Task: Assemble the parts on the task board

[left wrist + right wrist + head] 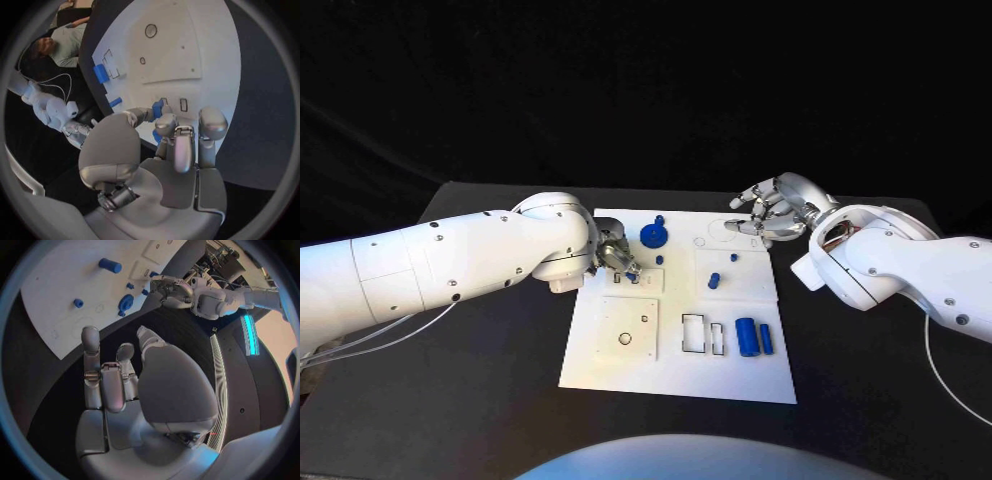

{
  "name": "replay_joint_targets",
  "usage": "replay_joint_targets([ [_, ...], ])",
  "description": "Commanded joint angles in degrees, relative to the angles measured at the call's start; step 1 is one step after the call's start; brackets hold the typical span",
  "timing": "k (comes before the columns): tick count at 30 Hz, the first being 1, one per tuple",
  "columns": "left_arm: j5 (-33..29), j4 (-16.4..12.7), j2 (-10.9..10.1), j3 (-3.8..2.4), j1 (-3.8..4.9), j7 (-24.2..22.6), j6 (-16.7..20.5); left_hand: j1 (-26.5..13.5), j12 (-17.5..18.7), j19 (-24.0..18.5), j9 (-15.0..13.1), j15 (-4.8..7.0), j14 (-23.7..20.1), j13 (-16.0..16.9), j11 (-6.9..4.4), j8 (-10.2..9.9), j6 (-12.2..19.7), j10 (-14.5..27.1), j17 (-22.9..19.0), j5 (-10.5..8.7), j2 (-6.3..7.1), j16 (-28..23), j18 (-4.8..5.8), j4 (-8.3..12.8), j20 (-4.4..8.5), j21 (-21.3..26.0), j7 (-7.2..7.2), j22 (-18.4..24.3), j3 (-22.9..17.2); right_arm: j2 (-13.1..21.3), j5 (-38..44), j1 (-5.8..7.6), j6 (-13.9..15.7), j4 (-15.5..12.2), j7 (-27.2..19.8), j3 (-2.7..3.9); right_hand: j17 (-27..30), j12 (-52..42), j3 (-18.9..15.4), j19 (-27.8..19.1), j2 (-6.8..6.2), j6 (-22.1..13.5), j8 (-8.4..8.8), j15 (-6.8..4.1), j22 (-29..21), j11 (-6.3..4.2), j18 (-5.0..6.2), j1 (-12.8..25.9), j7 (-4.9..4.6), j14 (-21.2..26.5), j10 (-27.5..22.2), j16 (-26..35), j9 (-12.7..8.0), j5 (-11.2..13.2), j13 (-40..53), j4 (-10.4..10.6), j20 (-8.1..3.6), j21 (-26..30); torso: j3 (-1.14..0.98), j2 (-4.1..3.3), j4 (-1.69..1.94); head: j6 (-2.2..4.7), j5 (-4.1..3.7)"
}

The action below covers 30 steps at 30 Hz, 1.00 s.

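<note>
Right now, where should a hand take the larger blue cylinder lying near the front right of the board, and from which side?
Probably across the middle of the larger blue cylinder, coming from above. It lies flat on the task board, long axis pointing away from the robot, with a thinner blue piece close on its right, so fingers should close across its round sides carefully.

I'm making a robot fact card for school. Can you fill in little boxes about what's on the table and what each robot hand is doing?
Table: black
Task board: white plate in the middle
Blue parts: round piece at the far end, small peg, two cylinders side by side
Left robot hand: over the board's left edge, pinching a small blue part
Right robot hand: at the board's far right corner, holding nothing, fingers curled
</note>
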<state>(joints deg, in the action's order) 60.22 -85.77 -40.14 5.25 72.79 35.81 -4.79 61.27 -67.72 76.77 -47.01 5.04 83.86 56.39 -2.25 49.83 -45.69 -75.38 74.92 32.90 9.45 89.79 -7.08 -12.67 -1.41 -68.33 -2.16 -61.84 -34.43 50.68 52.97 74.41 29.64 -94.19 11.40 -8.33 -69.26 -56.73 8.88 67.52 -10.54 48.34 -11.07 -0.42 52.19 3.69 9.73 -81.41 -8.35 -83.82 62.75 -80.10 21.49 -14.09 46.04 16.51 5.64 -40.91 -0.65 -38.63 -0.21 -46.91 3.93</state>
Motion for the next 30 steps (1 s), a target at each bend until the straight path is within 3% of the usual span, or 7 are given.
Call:
replay_joint_targets([
  [1,0.9,-1.1,-0.6,-0.07,-0.21,-3.5,6.4,-0.2,-0.1,-0.1,0.1,0.44,6.1,0.1,-0.04,0.2,-0.4,-0.4,15.1,-0.40,-0.10,0.2,0.66,14.9,0.48,-0.3,0.05,-0.1,-15.5,0.1,0.4,-0.04,-0.5,-0.1,-0.2,0.00,0.1,-0.2,0.2,-0.3,0.18,-0.3,-0.39,-0.15,-0.1,-0.13,0.35,0.7,-0.05,0.0,0.1,0.2,0.0,-0.4,-0.1,0.2,-0.12,0.2,0.02,0.01,-0.01,-0.09,-0.05],
  [9,0.8,-1.8,-1.5,-0.09,-0.81,-5.3,9.0,-0.3,-0.1,0.0,0.2,0.51,6.1,0.2,-0.13,0.2,-0.6,-0.7,15.1,-0.93,0.12,0.2,0.70,14.9,0.56,-0.4,0.11,-0.4,-15.9,0.1,0.3,-0.07,-0.5,0.0,-0.2,0.00,0.1,-0.2,0.2,-0.3,0.18,-0.3,-0.39,-0.15,-0.1,-0.13,0.35,0.7,-0.05,0.0,0.1,0.2,0.0,-0.4,-0.1,0.2,-0.12,0.2,0.00,0.04,0.04,-0.25,-0.01],
  [22,3.3,-0.1,-0.6,0.03,-2.08,-5.1,6.3,-0.4,-0.1,0.0,0.3,0.53,6.1,0.2,-0.13,0.1,-0.6,-0.8,15.1,-1.28,0.26,0.2,0.69,14.9,0.59,-0.4,0.15,-0.4,-16.0,0.1,0.3,-0.19,-0.6,0.0,-0.2,0.00,0.1,-0.3,0.2,-0.3,0.25,-0.3,-0.43,-0.15,-0.1,-0.13,0.34,0.9,-0.05,0.0,0.1,0.2,0.0,-0.4,0.0,0.2,-0.12,0.2,0.04,-0.02,-0.04,-0.62,-0.03],
  [30,5.5,0.2,-0.3,0.21,-2.37,-4.9,5.0,-0.4,-0.1,0.0,0.3,0.53,6.1,0.2,-0.13,0.1,-0.6,-0.8,15.1,-1.29,0.26,0.2,0.69,14.9,0.59,-0.4,0.15,-0.4,-16.0,0.2,0.3,-0.20,-0.6,0.0,-0.2,0.00,0.1,-0.3,0.2,-0.3,0.32,-0.4,-0.45,-0.15,-0.1,-0.13,0.35,1.0,-0.05,0.0,0.2,0.2,0.0,-0.4,0.0,0.2,-0.12,0.3,0.00,-0.03,-0.02,-0.84,-0.04],
])
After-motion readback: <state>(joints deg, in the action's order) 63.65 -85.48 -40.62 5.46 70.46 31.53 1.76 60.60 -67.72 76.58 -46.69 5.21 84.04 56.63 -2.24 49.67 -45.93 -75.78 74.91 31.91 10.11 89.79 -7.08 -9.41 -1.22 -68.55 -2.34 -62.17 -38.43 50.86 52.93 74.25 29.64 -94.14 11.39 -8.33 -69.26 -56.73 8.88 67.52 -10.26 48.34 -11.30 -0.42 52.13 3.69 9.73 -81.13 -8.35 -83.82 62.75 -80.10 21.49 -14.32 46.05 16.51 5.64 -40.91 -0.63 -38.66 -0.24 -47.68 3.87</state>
